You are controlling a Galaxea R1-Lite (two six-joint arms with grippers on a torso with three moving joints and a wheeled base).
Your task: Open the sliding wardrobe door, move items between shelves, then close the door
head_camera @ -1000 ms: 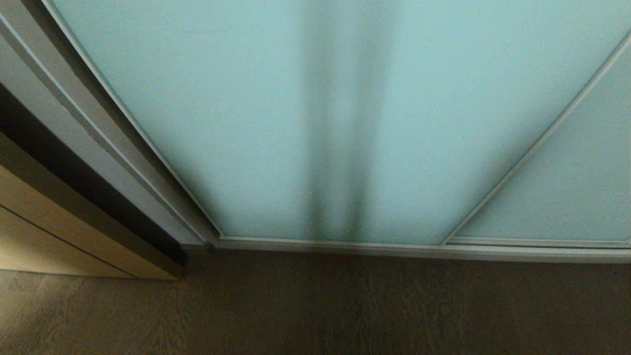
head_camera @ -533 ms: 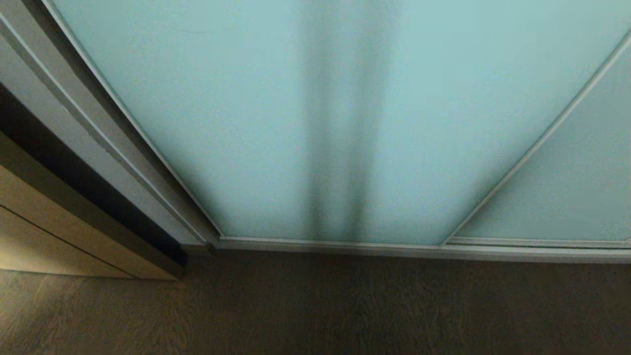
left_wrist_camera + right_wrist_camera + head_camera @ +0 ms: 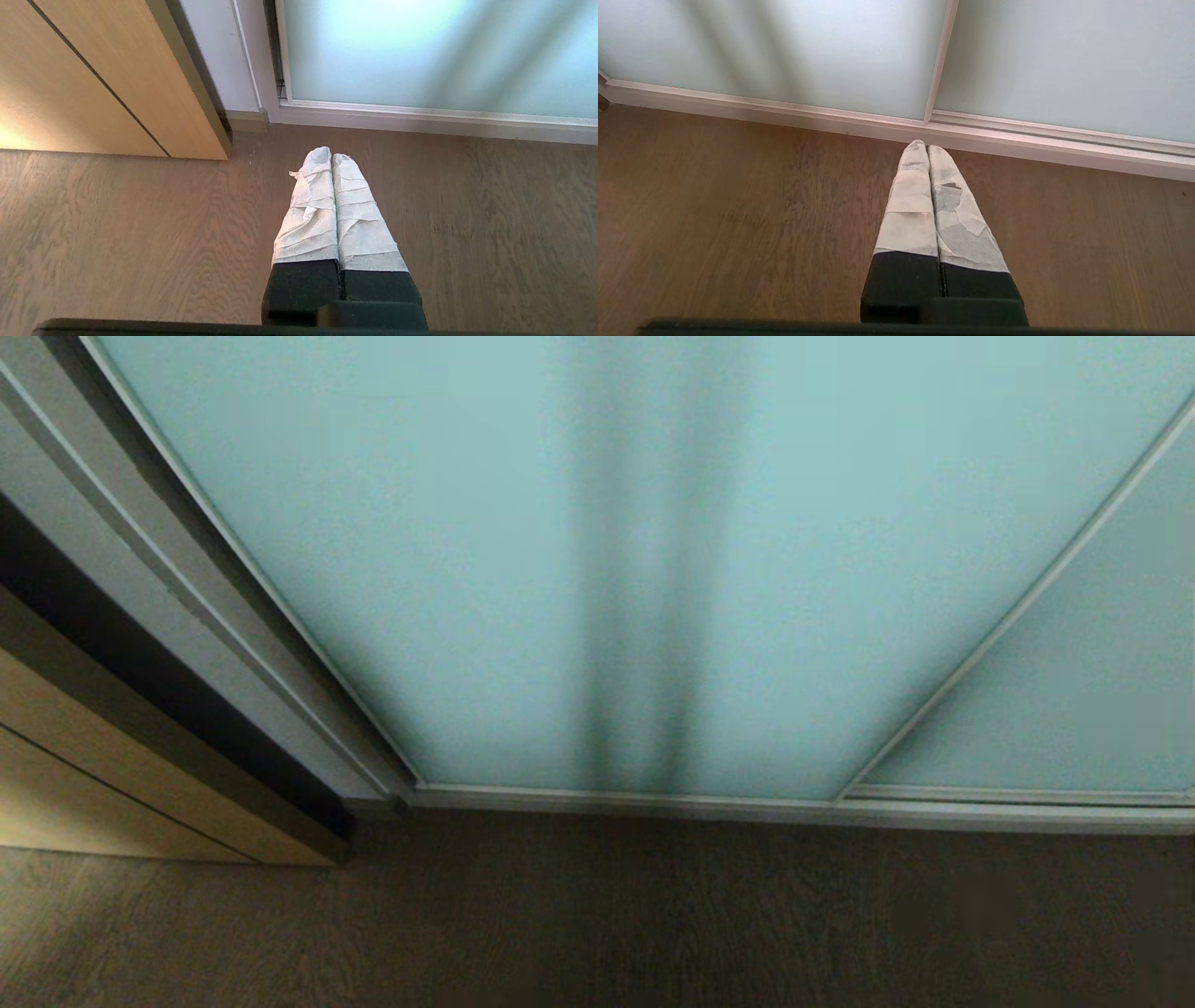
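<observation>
Sliding wardrobe door fully across its opening, bottom rail at the wooden floor; left gripper and right gripper both pressed closed, empty, above the floor

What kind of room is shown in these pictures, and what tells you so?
Probably a bedroom or dressing area in a home: a closed sliding wardrobe door of frosted glass, a tan wooden cabinet beside it, and a wood floor.
</observation>
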